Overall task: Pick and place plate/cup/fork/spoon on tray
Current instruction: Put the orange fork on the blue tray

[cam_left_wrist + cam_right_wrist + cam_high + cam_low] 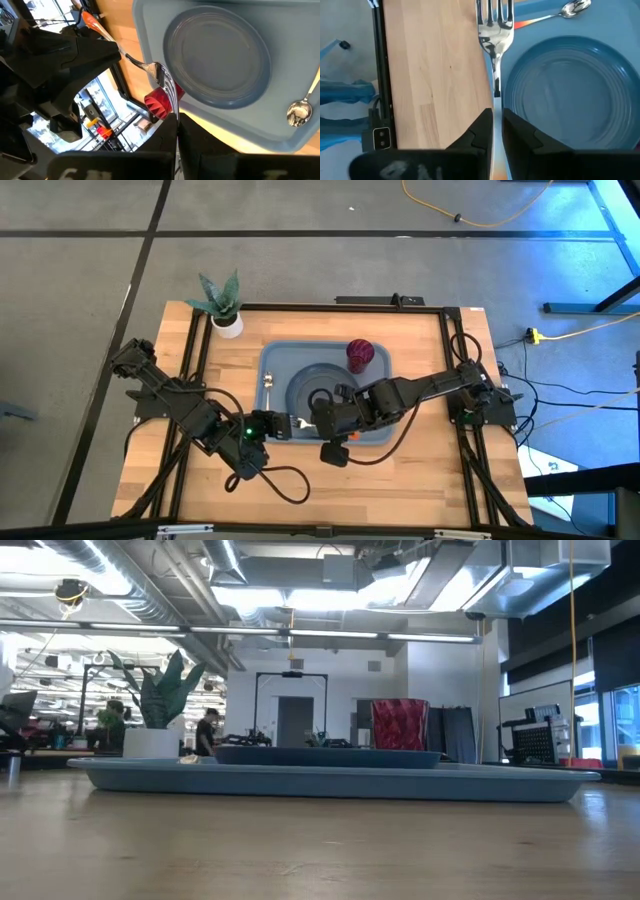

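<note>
The light blue-grey tray [280, 360] lies mid-table. In it are the grey-blue plate [312, 385], the dark red cup [360, 354] at its far right, and the spoon [268, 385] along its left side. The fork [300, 422] is held level above the tray's near left part, between my two grippers. My left gripper [283, 423] is shut on its tine end. My right gripper [318, 421] is part open around its handle end. Neither gripper shows in the low view, which shows the tray [330, 783], the plate and the cup [399, 724]. My left gripper pinches the fork's tine end [172, 107] between its two fingers. It comes slanting down from the table's left, along the fork. The fork is lifted clear of the tray. My right gripper has its two fingers part open around the near end of the fork's handle, just behind the metal neck [496, 90]. It comes from the table's right, along the fork. The tines [495, 15] stick out ahead of it, and the orange handle end [92, 22] sticks out behind.
A white plant pot [227, 325] stands at the table's far left, beyond the tray. Bare wood lies left of the tray and along the near edge. A black frame rail runs around the table. Cables trail from both arms over the near part.
</note>
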You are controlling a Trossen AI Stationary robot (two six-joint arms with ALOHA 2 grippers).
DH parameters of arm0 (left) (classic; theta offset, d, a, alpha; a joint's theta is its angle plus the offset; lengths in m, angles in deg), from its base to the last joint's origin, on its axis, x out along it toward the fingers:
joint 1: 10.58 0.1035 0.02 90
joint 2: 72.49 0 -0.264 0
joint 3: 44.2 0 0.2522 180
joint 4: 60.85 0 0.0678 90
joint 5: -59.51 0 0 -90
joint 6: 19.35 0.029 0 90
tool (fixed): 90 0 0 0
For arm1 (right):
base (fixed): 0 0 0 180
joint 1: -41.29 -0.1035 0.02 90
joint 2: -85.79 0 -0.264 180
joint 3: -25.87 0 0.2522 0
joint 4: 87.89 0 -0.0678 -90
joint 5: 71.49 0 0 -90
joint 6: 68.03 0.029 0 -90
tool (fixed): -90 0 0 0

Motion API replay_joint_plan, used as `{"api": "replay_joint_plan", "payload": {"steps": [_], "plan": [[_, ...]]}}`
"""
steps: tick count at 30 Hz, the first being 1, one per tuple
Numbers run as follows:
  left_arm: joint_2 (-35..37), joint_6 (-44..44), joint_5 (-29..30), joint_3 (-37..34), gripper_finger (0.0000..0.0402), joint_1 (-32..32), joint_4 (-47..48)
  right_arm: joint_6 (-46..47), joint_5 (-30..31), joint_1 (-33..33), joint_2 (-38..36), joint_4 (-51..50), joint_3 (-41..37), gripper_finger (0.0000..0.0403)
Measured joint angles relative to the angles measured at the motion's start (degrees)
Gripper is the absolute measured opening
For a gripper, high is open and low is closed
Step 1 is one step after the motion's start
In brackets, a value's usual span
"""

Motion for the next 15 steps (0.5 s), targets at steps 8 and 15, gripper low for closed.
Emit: {"api": "replay_joint_plan", "payload": {"steps": [8, 15], "plan": [[0.00, 0.02, 0.27, 0.00, 0.0000, 0.01, 0.00, 0.16, 0.00, 0.05, 0.00, -0.04, 0.00, 0.0042], [0.00, 0.20, 0.31, 0.00, 0.0000, 0.01, -0.70, 0.08, -0.06, 0.71, 0.00, -0.07, 0.00, 0.0042]]}}
